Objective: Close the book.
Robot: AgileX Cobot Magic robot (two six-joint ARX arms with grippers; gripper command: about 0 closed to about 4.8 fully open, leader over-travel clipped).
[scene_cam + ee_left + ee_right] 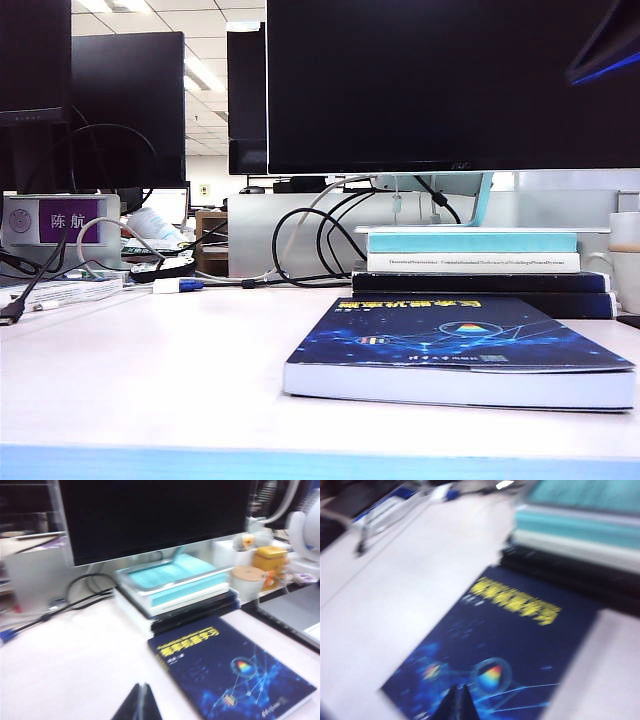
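Note:
The book (455,350) lies flat on the white desk with its dark blue cover up, yellow title characters and a glowing triangle on it; its white page block shows along the near edge. It appears again in the left wrist view (230,672) and the right wrist view (505,645). My left gripper (141,686) is shut and empty, above bare desk beside the book's spine side. My right gripper (458,687) is shut and empty, above the cover near the triangle graphic. Only the right gripper's tip shows in the exterior view.
A pile of books (480,265) with teal, white and black spines stands just behind the book under a big monitor (450,85). Cables (310,245) trail behind. A mug (625,260) is at the far right; jars (260,570) and a laptop (295,612) lie beyond.

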